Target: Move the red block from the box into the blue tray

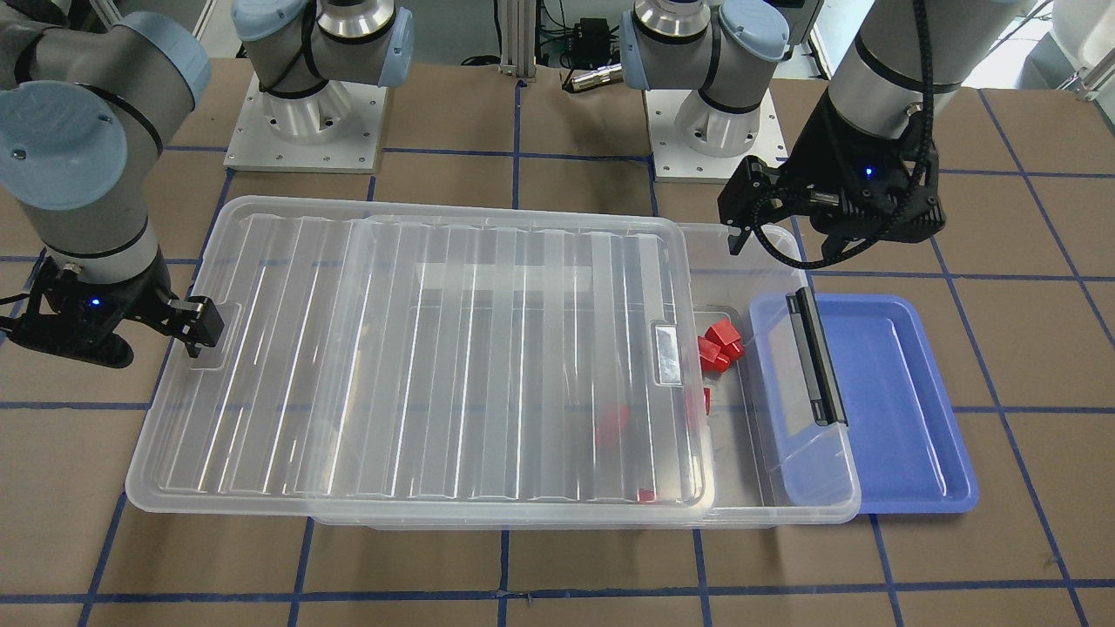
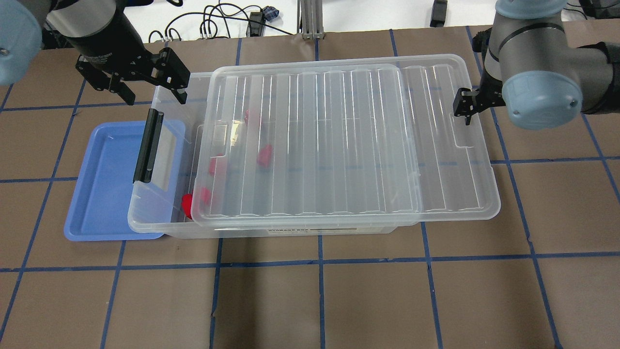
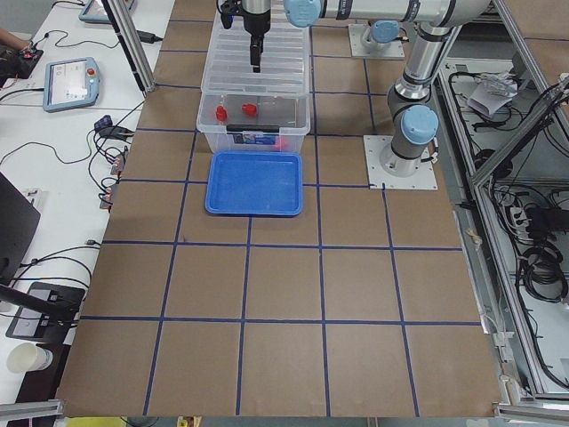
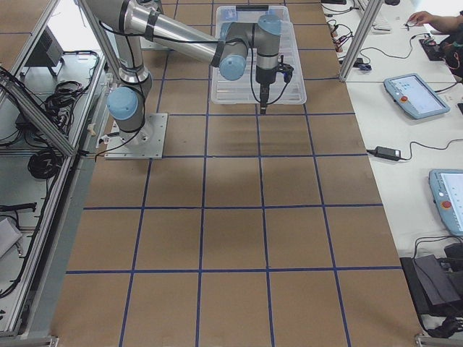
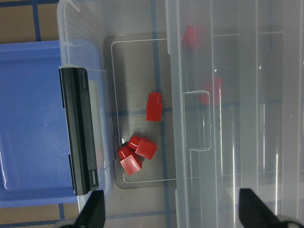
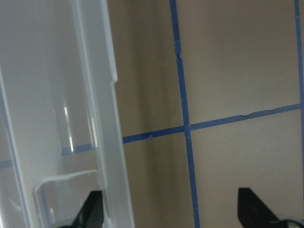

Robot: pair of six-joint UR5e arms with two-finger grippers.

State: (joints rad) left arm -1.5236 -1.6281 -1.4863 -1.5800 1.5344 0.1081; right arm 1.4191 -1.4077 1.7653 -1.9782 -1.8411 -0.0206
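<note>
The left hand point(image 2: 156, 99) hangs above the box's point(image 2: 290, 230) back corner at the latch end, fingers spread wide and gripping nothing. Below it the blue tray point(image 2: 104, 194) lies on the surface point(image 2: 310, 300), its right side tucked under the box's overhanging rim and black latch point(image 2: 147, 145). The lid point(image 2: 339, 145) sits shifted toward the right end, leaving a strip of the box uncovered. In that strip lie red blocks: one red block point(image 5: 153, 107) alone, two point(image 5: 135, 154) bunched together nearby. More show blurred through the lid. The right hand point(image 6: 171, 214) is at the lid's far end, fingers apart, one fingertip point(image 6: 92, 209) over the lid's rim; whether it touches I cannot tell.
</note>
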